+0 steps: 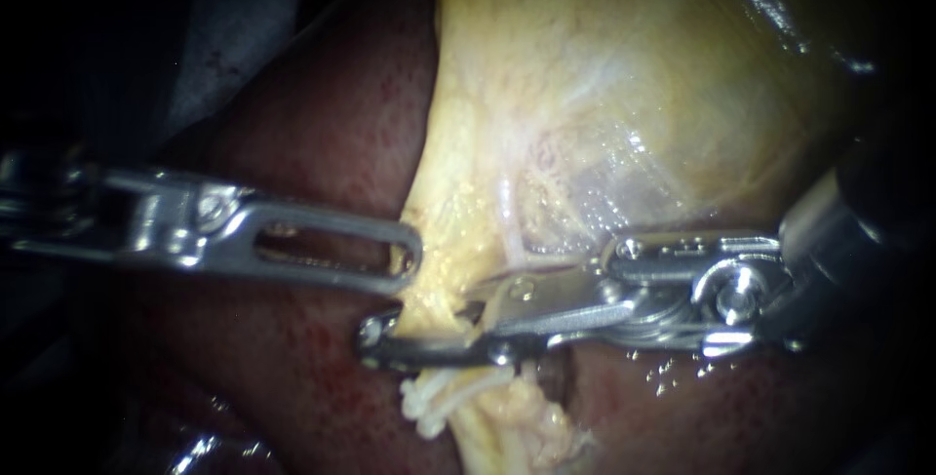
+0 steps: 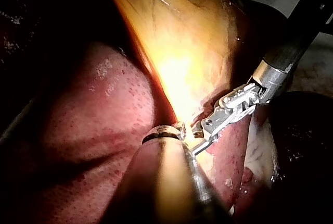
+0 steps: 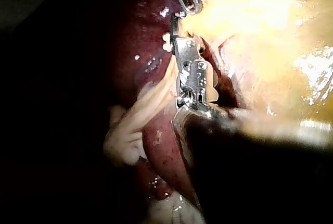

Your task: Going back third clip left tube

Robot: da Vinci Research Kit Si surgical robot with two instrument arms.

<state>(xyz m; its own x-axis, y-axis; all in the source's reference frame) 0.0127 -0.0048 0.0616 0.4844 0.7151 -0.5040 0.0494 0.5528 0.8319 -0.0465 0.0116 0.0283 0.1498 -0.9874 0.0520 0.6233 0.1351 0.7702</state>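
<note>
The yellow gallbladder narrows to a pale stalk, the tube, running down between lobes of dark red liver. White clips sit across the tube. Just above them my right instrument reaches in from the right. Its jaws are open, lying across the stalk with a narrow gap between them. My left instrument comes from the left, its slotted jaws shut on the gallbladder's edge, holding it taut. In the right wrist view the right instrument's jaws lie beside white clips, under the left instrument's tip.
Liver surrounds the stalk on both sides. Pale loose tissue strands hang beside the right instrument's shaft. In the left wrist view the right instrument lies just ahead of the left instrument's tip, close to touching.
</note>
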